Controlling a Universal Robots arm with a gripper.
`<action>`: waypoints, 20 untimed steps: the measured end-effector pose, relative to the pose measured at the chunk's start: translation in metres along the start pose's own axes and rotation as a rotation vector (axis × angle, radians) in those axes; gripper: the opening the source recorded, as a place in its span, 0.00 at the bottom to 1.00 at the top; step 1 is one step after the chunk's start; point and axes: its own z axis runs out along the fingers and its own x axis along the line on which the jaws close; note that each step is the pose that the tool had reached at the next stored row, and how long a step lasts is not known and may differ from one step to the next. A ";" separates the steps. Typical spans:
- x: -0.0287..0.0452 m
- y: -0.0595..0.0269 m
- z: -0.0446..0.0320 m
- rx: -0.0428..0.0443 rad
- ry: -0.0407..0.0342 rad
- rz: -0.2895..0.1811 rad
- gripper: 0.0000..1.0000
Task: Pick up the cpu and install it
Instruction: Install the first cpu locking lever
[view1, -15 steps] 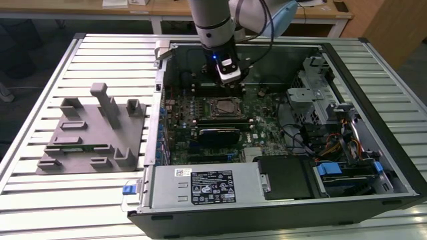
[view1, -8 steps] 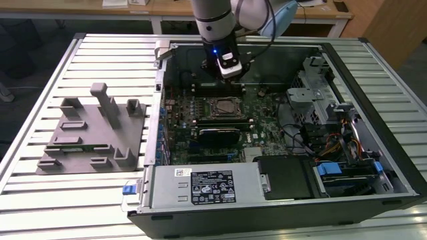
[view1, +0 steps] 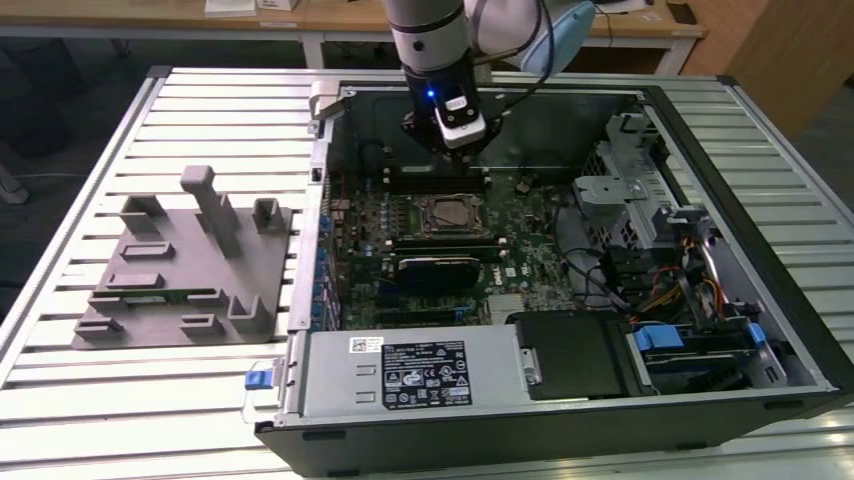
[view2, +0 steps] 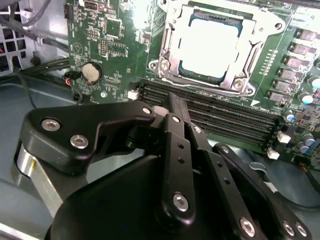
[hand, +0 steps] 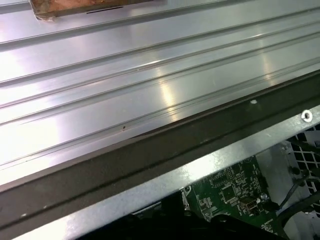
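Where the socket (view2: 210, 47) frames it, the cpu (view2: 207, 42) lies flat, bright silver | end effector (view1: 454, 135) hovers above the board (view2: 115, 45), touching nothing | finger spread: none, shut

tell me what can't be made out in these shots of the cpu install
- cpu: glare washes out its top in the second wrist view, so how it is seated is unclear.
- Socket in the exterior view: too small to tell its contents.
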 end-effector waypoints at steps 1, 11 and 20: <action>0.0000 0.0000 0.0000 -0.0001 0.0000 0.000 0.11; -0.0066 0.0013 0.0027 0.0207 0.0535 0.001 0.11; -0.0163 0.0018 0.0062 0.0679 0.1764 0.005 0.11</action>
